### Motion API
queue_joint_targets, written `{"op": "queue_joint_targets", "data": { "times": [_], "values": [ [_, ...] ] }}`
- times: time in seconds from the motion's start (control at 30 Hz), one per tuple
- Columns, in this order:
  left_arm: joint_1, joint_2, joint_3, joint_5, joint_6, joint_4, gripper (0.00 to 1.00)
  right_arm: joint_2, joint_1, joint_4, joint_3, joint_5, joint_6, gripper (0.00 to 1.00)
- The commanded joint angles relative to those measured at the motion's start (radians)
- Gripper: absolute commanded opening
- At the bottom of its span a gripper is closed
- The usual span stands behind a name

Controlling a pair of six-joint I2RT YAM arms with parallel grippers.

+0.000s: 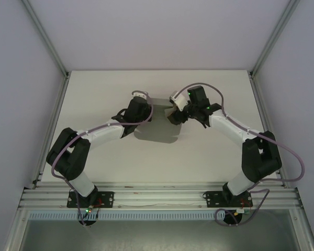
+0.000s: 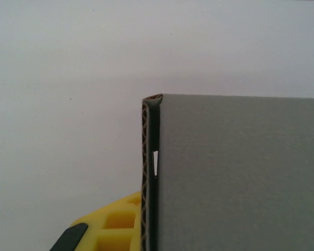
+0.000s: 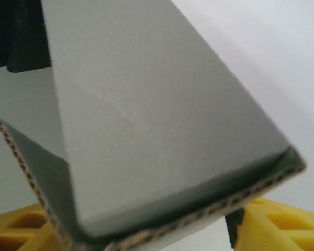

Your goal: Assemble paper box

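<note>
Top external: the paper box (image 1: 158,132) is at mid-table (image 1: 94,89) between the arms, with the left gripper (image 1: 146,116) at its left edge and the right gripper (image 1: 176,116) at its far right corner. Left wrist: a yellow finger (image 2: 118,222) is pinched against the box's (image 2: 240,172) upright wall, jaws closed. Right wrist: yellow fingers (image 3: 282,225) stand wide apart astride a folded flap of the box (image 3: 146,115); whether they grip it cannot be told.
</note>
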Motion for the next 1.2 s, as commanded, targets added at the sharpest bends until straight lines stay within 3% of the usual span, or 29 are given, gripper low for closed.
{"op": "queue_joint_targets", "data": {
  "times": [0.0,0.1,0.2,0.3,0.37,0.53,0.67,0.87,1.17],
  "values": [
    [-0.012,-0.007,0.014,0.029,0.016,0.007,0.00,0.012,0.008,0.044,0.027,0.037,0.061,0.63],
    [-0.021,-0.012,0.016,-0.001,0.007,-0.005,0.00,0.011,0.022,0.156,0.005,0.178,0.176,0.60],
    [-0.039,-0.009,0.026,-0.053,-0.012,-0.018,0.00,0.008,0.053,0.252,-0.025,0.405,0.277,0.50],
    [-0.049,-0.006,0.036,-0.082,-0.031,-0.027,0.00,0.016,0.072,0.263,-0.027,0.578,0.343,0.46],
    [-0.049,-0.006,0.034,-0.096,-0.048,-0.024,0.00,0.019,0.076,0.255,-0.025,0.647,0.368,0.34],
    [-0.051,0.001,0.061,-0.144,-0.076,-0.069,0.00,0.024,0.078,0.229,-0.032,0.727,0.385,0.32],
    [-0.051,0.006,0.079,-0.196,-0.108,-0.103,0.00,0.027,0.077,0.220,-0.041,0.803,0.402,0.22],
    [-0.051,0.024,0.110,-0.230,-0.119,-0.144,0.00,0.028,0.078,0.161,-0.041,0.810,0.403,0.28],
    [-0.051,0.032,0.118,-0.233,-0.156,-0.150,0.00,0.055,0.079,0.109,-0.006,0.878,0.455,0.00]
  ]
}}
